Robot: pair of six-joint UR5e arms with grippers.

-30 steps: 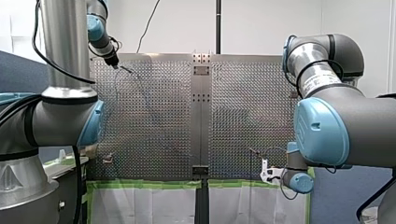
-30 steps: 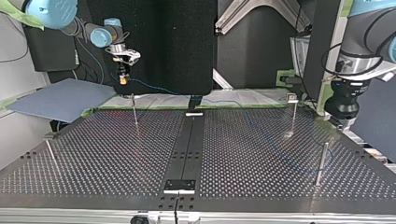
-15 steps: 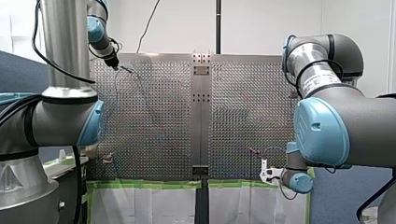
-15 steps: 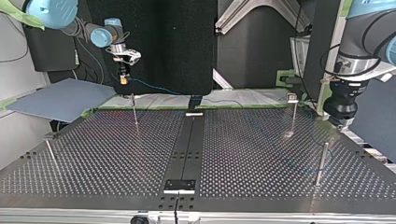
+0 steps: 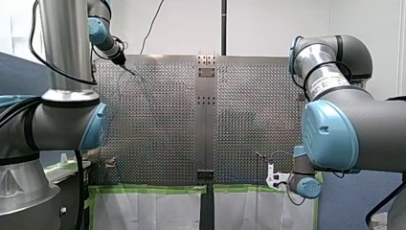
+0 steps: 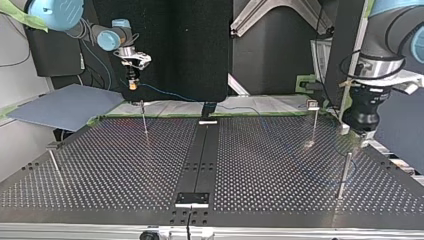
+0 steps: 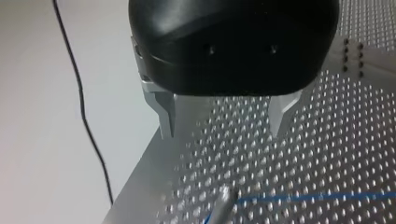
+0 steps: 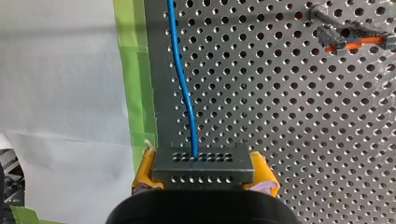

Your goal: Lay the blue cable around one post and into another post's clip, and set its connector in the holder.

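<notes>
The right gripper has its yellow-padded fingers clamped on the dark connector, one pad on each side. The blue cable runs out of the connector's face and ahead over the perforated surface. In the top view this gripper hangs at the far left, above the surface's far edge, with the cable leading from it toward the middle. The left gripper holds nothing: its metal fingers stand apart over the surface near its edge. The tip of a post lies ahead of them, with a stretch of the blue cable just beside it — whether they touch cannot be told. In the top view the left gripper hangs just above an upright rod at the right, and a clip-topped post stands near, further back.
</notes>
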